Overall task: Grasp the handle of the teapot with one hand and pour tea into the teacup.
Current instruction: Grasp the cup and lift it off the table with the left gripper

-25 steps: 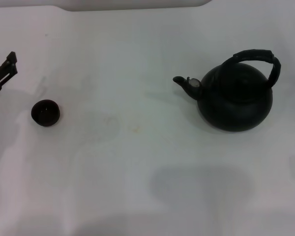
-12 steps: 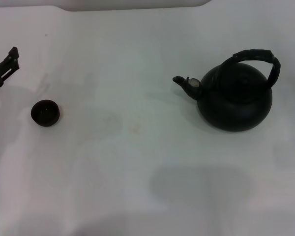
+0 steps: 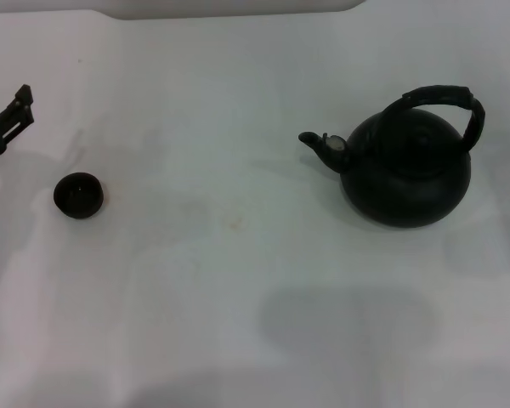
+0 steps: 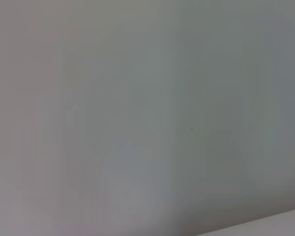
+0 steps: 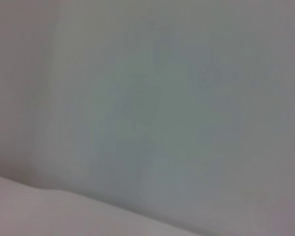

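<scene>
The matte-black teapot (image 3: 408, 174) stands upright on the right side of the white table, its short spout (image 3: 316, 142) pointing left. Its black ribbed handle (image 3: 438, 98) arches over the top, and nothing touches it. The small dark teacup (image 3: 78, 195) sits far to the left, well apart from the pot. At the left edge, behind the cup, part of my left gripper (image 3: 8, 119) pokes into the head view. My right gripper is out of view. No tea is visible. Both wrist views show only blank pale surface.
The white table (image 3: 238, 280) stretches between cup and teapot with nothing on it. A pale raised edge (image 3: 238, 8) runs along the back. A soft shadow lies on the table in front of the teapot.
The left gripper shifted a little back along the left edge. Teapot and teacup have not moved.
</scene>
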Controlling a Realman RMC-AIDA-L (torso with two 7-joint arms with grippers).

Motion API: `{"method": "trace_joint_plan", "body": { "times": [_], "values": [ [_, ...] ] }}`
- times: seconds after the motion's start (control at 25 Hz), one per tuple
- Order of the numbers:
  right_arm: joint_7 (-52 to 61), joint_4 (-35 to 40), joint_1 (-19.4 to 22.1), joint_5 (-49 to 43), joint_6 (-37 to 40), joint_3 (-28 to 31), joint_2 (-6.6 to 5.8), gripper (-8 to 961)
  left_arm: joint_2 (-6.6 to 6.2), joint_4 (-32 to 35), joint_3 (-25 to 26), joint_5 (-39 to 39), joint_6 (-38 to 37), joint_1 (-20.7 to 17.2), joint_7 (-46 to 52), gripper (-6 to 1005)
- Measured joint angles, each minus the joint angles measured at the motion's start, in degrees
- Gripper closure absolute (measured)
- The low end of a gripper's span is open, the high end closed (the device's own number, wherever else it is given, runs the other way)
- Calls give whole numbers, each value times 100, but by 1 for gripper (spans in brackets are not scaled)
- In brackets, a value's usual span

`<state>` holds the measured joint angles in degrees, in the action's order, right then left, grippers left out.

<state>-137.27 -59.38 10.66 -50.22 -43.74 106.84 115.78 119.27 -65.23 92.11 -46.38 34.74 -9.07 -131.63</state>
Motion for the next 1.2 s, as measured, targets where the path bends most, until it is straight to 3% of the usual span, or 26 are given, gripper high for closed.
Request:
{"method": "trace_joint_plan", "body": {
  "times": [0.2, 0.32, 0.44, 0.6, 0.84, 1.2],
  "values": [
    [-30, 380, -215, 26, 4, 48, -15, 333, -12, -227, -302, -3, -33, -117, 229, 123],
    [-37, 635, -374, 28, 7, 123, -25, 333, -4, -640, -595, -37, -153, -420, 276, 123],
    [-48, 911, -521, 29, 9, 245, -33, 333, -1, -1392, -1096, -455, -845, -848, 521, 124],
    [-104, 1274, -736, 22, 14, 395, -41, 333, 4, -1890, -1663, -932, -1794, -1120, 880, 124],
    [-223, 1674, -998, 27, 43, 465, -51, 333, -23, -1893, -1902, -979, -1963, -1154, 1619, 124],
    [-264, 1702, -1012, 65, 157, 542, -42, 333, -34, -1402, -1921, -1047, -1926, -1037, 2274, 123]
  ]
}}
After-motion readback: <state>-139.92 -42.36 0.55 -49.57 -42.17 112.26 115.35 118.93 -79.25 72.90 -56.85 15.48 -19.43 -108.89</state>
